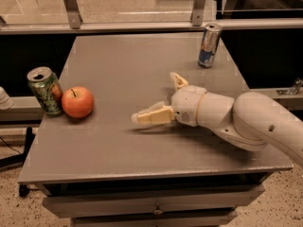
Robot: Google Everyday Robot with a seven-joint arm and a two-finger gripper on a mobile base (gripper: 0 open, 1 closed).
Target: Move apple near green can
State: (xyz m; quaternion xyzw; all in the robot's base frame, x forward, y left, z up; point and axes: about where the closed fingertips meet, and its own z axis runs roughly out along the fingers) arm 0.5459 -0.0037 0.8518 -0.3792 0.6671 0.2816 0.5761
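The red-orange apple (77, 102) sits on the grey table (128, 70) near its left edge. The green can (45, 91) stands upright just left of the apple, almost touching it. My gripper (158, 98) is over the middle of the table, well to the right of the apple and apart from it. It is open and empty, with one pale finger (152, 116) pointing left toward the apple and the other finger (178, 81) angled up and back.
A slim blue-and-silver can (209, 45) stands at the table's back right. My white arm (251, 122) crosses the right front of the table. Drawers run below the front edge. A glass partition with metal posts stands behind the table.
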